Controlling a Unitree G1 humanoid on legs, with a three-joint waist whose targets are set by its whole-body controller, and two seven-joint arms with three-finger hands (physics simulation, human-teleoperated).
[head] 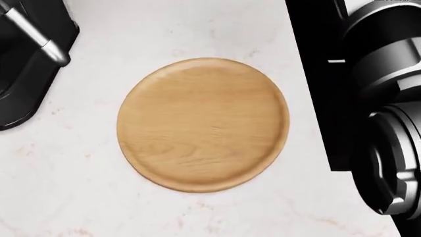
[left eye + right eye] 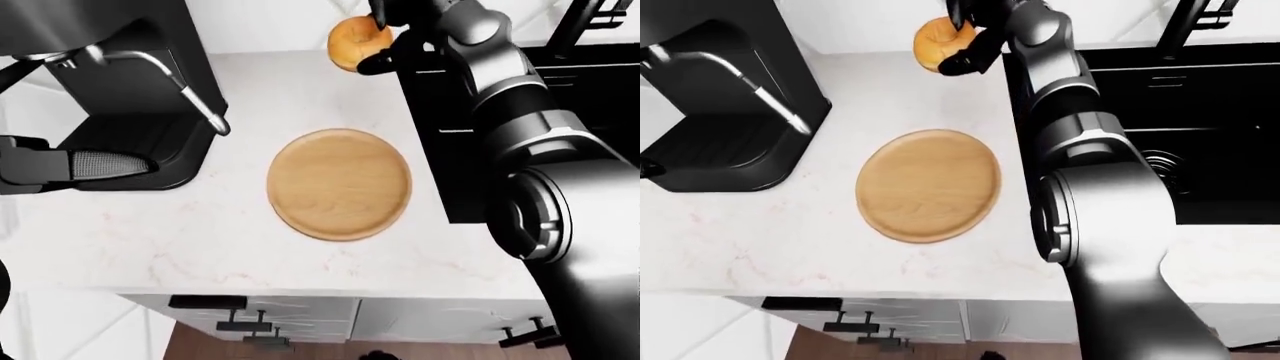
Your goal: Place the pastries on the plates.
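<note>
Pastry (image 2: pixel 352 43) — clenched in my right hand's fingers (image 2: pixel 381 58), above the bench (image 2: pixel 200 240). Step: carrying. Next, I judge — lower it onto the bare wooden plate (image 1: pixel 203 124).

Black espresso machine (image 2: pixel 120 82) with steam wand (image 2: pixel 190 94) on white marble counter (image 2: pixel 200 232), black sink (image 2: pixel 1180 112), cabinet handles (image 2: pixel 235 319)
</note>
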